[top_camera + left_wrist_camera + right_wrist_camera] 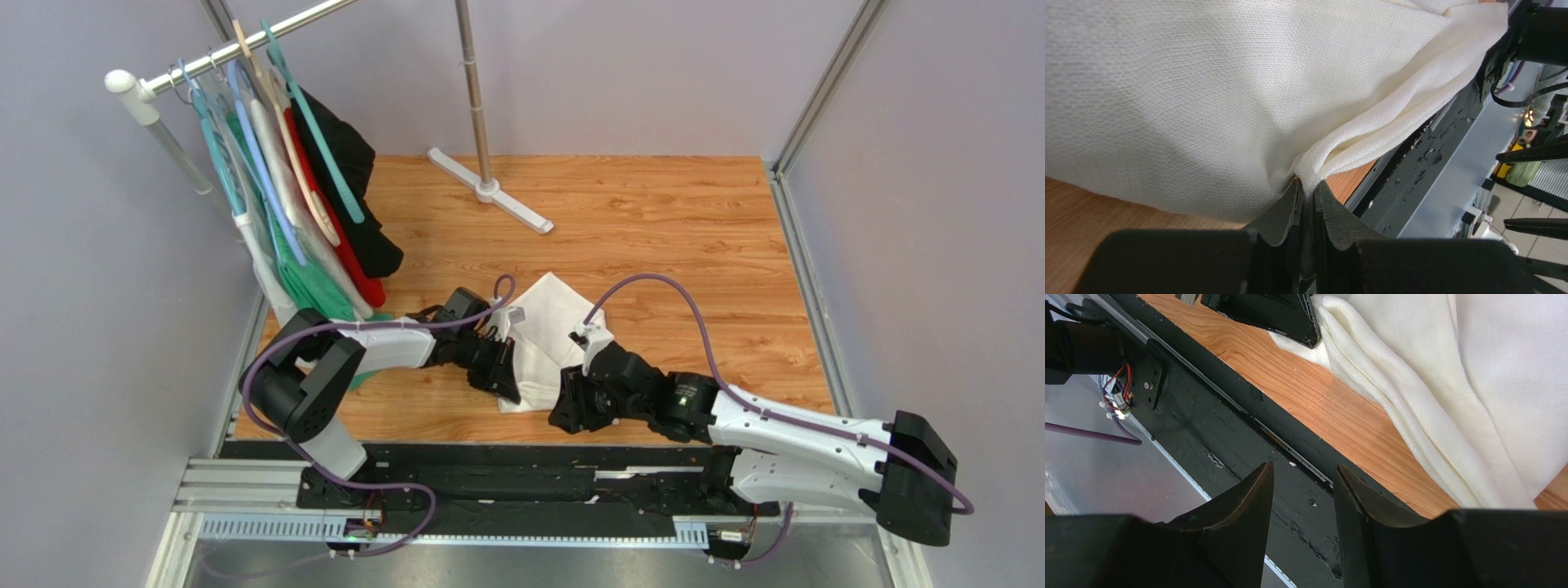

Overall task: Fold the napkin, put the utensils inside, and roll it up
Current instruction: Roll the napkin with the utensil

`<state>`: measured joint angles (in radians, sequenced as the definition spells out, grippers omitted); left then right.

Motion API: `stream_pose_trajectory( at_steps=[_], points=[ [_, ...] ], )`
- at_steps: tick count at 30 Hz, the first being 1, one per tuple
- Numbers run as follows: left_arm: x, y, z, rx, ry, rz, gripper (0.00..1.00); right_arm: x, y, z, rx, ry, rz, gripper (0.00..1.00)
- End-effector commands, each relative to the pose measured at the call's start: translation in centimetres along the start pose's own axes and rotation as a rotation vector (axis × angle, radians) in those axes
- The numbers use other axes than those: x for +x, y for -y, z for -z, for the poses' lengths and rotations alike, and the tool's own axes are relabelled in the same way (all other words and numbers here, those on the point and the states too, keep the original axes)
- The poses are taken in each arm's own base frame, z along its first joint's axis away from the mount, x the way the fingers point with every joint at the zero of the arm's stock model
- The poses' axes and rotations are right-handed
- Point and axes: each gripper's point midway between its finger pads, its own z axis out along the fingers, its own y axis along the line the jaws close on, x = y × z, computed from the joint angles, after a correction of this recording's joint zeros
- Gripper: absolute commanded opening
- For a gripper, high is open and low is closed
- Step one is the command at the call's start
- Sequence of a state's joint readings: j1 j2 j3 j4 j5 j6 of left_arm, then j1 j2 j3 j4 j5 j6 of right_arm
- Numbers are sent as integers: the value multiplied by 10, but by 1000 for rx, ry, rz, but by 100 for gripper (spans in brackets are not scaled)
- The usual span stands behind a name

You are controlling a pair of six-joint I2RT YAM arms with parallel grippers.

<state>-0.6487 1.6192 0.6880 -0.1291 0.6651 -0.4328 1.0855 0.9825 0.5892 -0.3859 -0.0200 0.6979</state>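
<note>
Napkin (548,328), a white cloth lying on the wooden table (687,233) between the two grippers, shown during the folding step. Left gripper (1308,184): jaws pressed almost together, pinching a gathered edge of the cloth. The cloth fans out broad ahead of the fingertips and trails off in a layered fold to their right. Right gripper (1303,471): jaws spread partway, holding nothing and touching nothing. Directly beyond its fingertips lies the black rail (1229,435) at the table's near edge. The napkin's doubled edge runs ahead and to the right of them, apart from both fingers. The left gripper's dark finger meets the cloth at the far end of that edge. No utensils can be made out in any view, so the placing and rolling steps appear not yet begun. Judged next move: the right gripper would need to advance forward and rightward onto the free doubled edge and close on it. Both grippers could then carry the cloth over into a neat fold without dragging the pinched side.
</note>
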Motion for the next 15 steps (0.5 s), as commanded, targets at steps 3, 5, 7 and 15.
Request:
stream_pose_trajectory(
  at_steps=[3, 5, 7, 15],
  points=[
    [15, -12, -2, -31, -39, 40, 2, 10, 14, -16, 86, 32, -126, 45],
    [15, -12, -2, -29, -39, 40, 2, 14, 22, -17, 118, 42, -141, 45],
    [15, -12, -2, -28, -40, 40, 2, 13, 27, -20, 136, 60, -150, 45],
    [15, -12, -3, -25, -42, 42, 2, 20, 47, -30, 203, 90, -202, 45]
  ],
)
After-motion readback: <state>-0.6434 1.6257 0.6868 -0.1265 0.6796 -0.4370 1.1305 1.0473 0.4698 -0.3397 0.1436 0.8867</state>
